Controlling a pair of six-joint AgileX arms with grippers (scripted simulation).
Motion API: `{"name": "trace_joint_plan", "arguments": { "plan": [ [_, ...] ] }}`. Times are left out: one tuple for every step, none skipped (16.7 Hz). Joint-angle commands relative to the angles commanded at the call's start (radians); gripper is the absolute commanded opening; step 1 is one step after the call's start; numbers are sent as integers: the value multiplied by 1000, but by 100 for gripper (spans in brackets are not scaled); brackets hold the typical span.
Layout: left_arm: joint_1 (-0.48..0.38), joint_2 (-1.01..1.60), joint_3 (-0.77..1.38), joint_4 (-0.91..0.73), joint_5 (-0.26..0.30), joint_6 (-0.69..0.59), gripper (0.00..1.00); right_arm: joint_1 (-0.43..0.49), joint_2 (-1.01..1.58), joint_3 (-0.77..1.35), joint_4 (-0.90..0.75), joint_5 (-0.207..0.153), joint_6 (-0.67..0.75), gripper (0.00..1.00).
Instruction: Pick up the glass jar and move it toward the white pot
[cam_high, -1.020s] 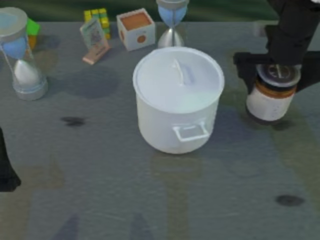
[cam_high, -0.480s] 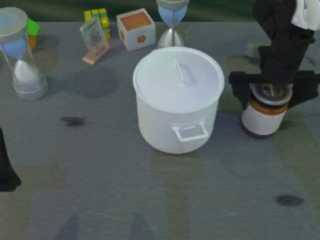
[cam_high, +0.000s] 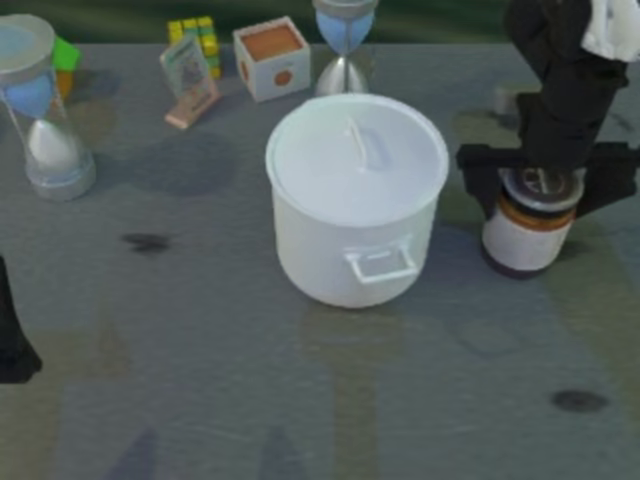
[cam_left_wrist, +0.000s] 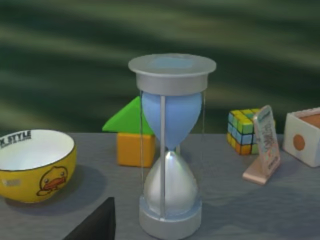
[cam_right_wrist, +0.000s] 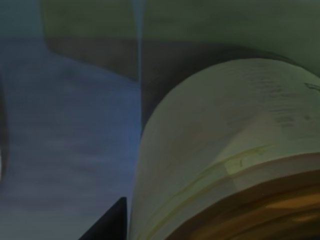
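1. Glass jar (cam_high: 527, 228) stands upright on the tabletop (cam_high: 200, 330) at the top view's right side, directly under our right hand (cam_high: 546, 175); its long axis runs vertically, and its lid sits between the dark fingers
2. Our right hand straddles the jar's lid and neck from above, with a dark finger to each side; we judge it clamped on the jar, though whether the base has left the tabletop we cannot tell
3. White pot (cam_high: 355, 205) lies to the left of the jar in the top view, near but apart, with a strip of bare tabletop between them; the coming move turns on this leftward direction, and our right arm is clearly the nearer one
4. Right wrist view shows the jar's white label (cam_right_wrist: 225, 150) filling the right part of the picture at very close range; no words on it can be read
5. Our left hand (cam_high: 15, 340) is parked at the top view's left edge, well apart from the jar; we cannot tell its grip
6. Left wrist view shows a yellow bowl (cam_left_wrist: 35, 165) with a duck picture and the letters "K STYLE" on its rim, beside a blue hourglass (cam_left_wrist: 170, 150)
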Motion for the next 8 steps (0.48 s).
{"name": "trace_joint_plan", "arguments": {
  "plan": [
    [0,0,0,0,0,0,100,0,0,0,0,0,0,45],
    [0,0,0,0,0,0,100,0,0,0,0,0,0,53],
    [0,0,0,0,0,0,100,0,0,0,0,0,0,60],
    [0,0,0,0,0,0,100,0,0,0,0,0,0,68],
    [0,0,0,0,0,0,100,0,0,0,0,0,0,75],
    [0,0,0,0,0,0,100,0,0,0,0,0,0,83],
    [0,0,0,0,0,0,100,0,0,0,0,0,0,90],
    [0,0,0,0,0,0,100,0,0,0,0,0,0,98]
  ]
}}
